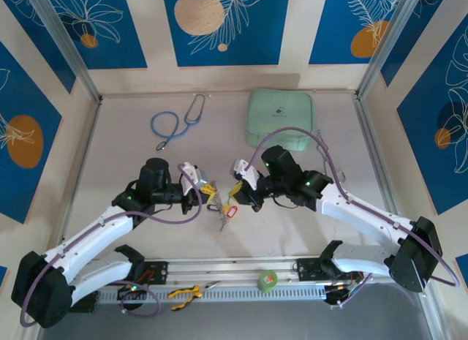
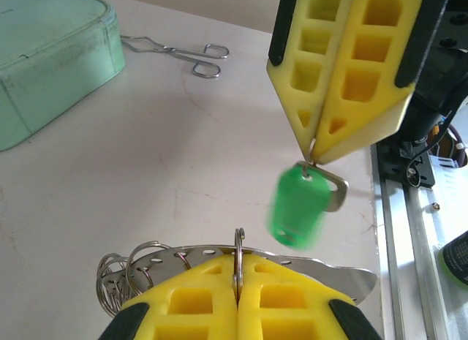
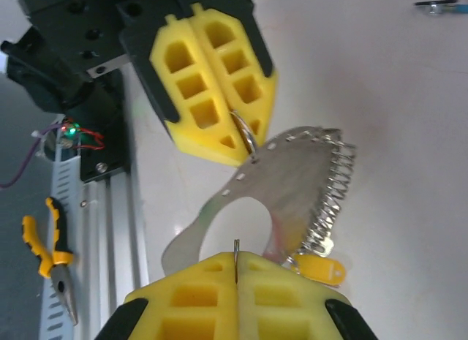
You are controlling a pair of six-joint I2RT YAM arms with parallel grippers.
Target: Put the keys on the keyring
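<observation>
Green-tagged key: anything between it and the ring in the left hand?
Nothing visible. In the left wrist view the key hangs from the shut right hand, with open air down to the ring pinched in the left hand. Its own green tag dangles nearest the ring.

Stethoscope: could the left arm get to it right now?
Probably: bare table lies between, but the left gripper is shut on the keyring, so it couldn't grab the stethoscope without letting go.
</observation>
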